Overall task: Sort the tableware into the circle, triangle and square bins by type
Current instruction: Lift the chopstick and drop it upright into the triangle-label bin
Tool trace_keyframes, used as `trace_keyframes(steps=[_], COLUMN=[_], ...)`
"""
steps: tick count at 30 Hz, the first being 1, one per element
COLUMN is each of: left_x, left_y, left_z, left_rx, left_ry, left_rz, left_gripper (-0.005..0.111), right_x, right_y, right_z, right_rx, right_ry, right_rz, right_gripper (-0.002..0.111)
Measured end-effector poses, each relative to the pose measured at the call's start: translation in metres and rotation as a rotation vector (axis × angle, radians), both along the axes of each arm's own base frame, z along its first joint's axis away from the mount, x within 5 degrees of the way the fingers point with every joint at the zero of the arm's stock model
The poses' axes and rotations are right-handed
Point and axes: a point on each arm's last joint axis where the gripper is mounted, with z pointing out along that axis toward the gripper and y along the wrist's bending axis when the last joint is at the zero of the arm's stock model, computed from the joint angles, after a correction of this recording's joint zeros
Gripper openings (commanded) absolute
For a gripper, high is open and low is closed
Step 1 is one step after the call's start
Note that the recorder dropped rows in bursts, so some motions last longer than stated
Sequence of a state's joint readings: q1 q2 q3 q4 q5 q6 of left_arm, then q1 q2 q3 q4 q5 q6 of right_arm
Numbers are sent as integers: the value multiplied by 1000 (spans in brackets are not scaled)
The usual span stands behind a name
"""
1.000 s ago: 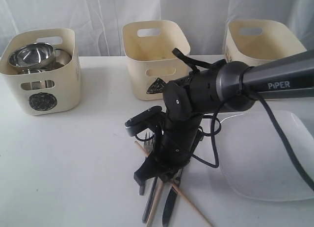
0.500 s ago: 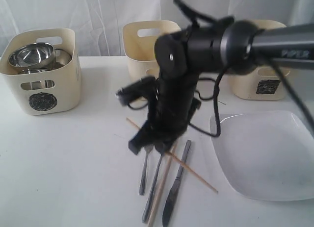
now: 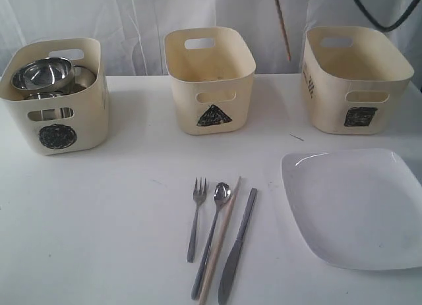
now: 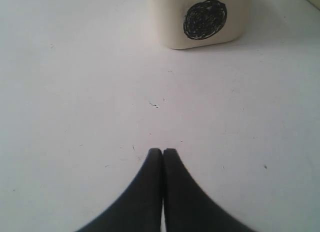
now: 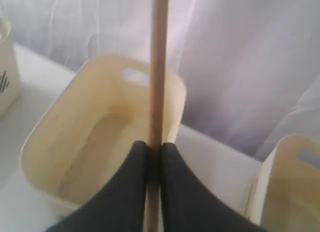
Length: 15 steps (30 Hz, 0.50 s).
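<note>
Item, white surface (image 3: 112,206), exterior view read as a clock face. At 10 o'clock: cream circle bin (image 3: 56,114), black circle on its near wall, holding stacked steel bowls (image 3: 43,73) that show above its rim. At 12 o'clock: triangle bin (image 3: 210,78), black triangle on its near wall, nothing visible inside from this angle. At 2 o'clock: square bin (image 3: 356,78), dark square on its near wall, interior likewise showing nothing. At 4 o'clock: large white rounded-square plate (image 3: 356,209), flat on the surface, just in front of the square bin. At 6 o'clock, side by side with handles toward 6: steel fork (image 3: 195,216) outermost toward 9, steel spoon (image 3: 212,236), one wooden chopstick on the surface (image 3: 219,249) lying tight against the spoon, steel knife (image 3: 239,242) outermost toward 3. At 1 o'clock, at the upper edge: second chopstick (image 3: 283,25), in the air, nearly upright, seen between the triangle and square bins. Right hand (image 5: 155,146): clenched on that raised chopstick (image 5: 159,66), fingers pinching it from both sides above an open cream bin (image 5: 100,142) whose mark is hidden in the wrist view. Left hand (image 4: 162,154): fingers pressed together, grasping nothing, well above bare surface, the circle bin (image 4: 200,16) ahead of it.
</note>
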State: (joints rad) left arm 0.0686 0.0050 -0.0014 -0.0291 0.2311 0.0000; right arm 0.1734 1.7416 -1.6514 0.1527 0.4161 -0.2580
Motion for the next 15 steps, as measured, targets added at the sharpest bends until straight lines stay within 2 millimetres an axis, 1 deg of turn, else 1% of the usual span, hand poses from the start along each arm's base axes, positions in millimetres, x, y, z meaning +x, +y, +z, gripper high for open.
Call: trace_keyframes(steps=[3,5,7,10,15], left_x=[0,0,0,0,0], left_y=[0,0,0,0,0], left_z=[0,0,0,0,0], left_rx=[0,0,0,0,0], left_ry=[0,0,0,0,0], left_rz=[0,0,0,0,0], left_gripper=[1,1,1,1,1], right_x=[10,17,28,42,56], right_y=[-29,-38,-40,-37,-24], right_z=[17,20,10,-6,-27], right_rx=[211,296,324,371,482], right_ry=[-158,-228,-264,-301,-304], right_rz=[-122,-175,-208,-245,-273], right_gripper=[0,0,0,0,0])
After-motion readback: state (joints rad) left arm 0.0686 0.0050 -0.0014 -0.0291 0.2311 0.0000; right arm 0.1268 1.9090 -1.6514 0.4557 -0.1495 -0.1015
